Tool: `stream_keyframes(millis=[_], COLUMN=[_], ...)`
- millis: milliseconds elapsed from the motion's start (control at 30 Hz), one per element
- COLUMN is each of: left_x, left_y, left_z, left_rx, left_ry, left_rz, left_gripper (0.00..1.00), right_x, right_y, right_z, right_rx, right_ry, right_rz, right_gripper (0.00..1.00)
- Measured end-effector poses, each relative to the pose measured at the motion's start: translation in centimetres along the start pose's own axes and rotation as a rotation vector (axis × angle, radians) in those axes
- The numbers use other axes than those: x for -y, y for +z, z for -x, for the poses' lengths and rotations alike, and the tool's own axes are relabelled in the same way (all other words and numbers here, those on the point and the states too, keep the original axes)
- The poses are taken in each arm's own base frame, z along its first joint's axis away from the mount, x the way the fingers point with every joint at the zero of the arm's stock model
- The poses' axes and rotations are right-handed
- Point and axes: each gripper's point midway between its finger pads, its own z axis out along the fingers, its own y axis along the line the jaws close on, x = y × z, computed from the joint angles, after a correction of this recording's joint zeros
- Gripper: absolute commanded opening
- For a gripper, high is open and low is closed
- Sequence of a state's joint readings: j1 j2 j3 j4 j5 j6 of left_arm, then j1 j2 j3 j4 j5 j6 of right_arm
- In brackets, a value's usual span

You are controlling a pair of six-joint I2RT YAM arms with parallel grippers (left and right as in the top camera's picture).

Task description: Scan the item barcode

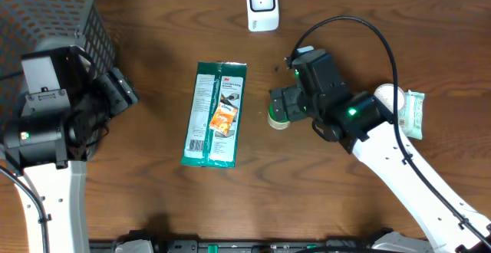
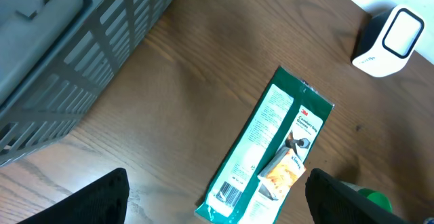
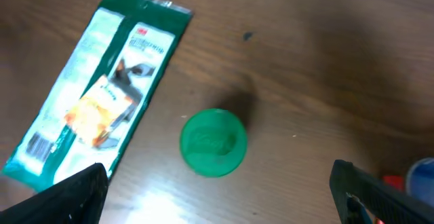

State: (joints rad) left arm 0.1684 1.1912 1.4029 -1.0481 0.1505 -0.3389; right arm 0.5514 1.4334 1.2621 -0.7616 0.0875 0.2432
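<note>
Dark, blurred fingers [image 2: 102, 197] of the left gripper [image 1: 126, 92] fill the lower corners of the left wrist view. They are set wide apart with nothing between them. The right gripper [image 1: 278, 107] likewise stands fully spread and holds nothing.

Surface: a worktop [image 1: 153, 38] of dark brown wood with fine grain and a soft sheen. None of the room beyond it shows.

Task item: a flat green packet [image 1: 215, 113] lies on the worktop between the two grippers. It is ahead of the left gripper and apart from it, and ahead and to one side of the right gripper. Its glossy film carries white text panels and an orange picture. The barcode [image 2: 230, 193] faces up at the packet end nearer the left gripper.

Surroundings: a white, rounded scanner [image 1: 262, 5] with a dark-rimmed window stands far ahead of the left gripper, beyond the packet's far end and well apart from it. A grey lattice basket [image 2: 68, 68] of rigid plastic rises ahead and to the left of the left gripper. A round green-topped object [image 3: 213, 142] sits just ahead of the right gripper, in line with the gap between its fingers; they do not touch. A black cable [image 1: 360, 27] arches over the right arm. A white wrapped pack [image 1: 413, 113] with green print lies behind the right gripper, beside the arm.
</note>
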Motion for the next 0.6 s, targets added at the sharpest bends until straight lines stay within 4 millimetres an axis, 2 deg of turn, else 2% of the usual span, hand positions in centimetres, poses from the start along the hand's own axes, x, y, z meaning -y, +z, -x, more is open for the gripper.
stream_keyframes(millis=[100,267,367,433,600], left_x=[0.0,0.0,0.0,0.0,0.0], left_y=[0.0,0.0,0.0,0.0,0.0], left_z=[0.0,0.0,0.0,0.0,0.0], left_rx=[0.0,0.0,0.0,0.0,-0.001], left_ry=[0.0,0.0,0.0,0.0,0.0], left_rz=[0.0,0.0,0.0,0.0,0.0], left_gripper=[0.82,0.81,0.81,0.82,0.81], right_x=[-0.1,1.0,1.4,1.6,2.0], right_y=[-1.0,-4.8,-6.5,-6.9,-6.5], right_z=[0.5,4.3,5.3,4.9,2.1], right_rx=[-0.022,0.036,0.052,0.035,-0.09], right_ry=[0.013,0.056,0.069,0.071,0.066], right_rz=[0.037,0.058,0.06,0.057,0.039], right_gripper=[0.99,0.99,0.99,0.99,0.99])
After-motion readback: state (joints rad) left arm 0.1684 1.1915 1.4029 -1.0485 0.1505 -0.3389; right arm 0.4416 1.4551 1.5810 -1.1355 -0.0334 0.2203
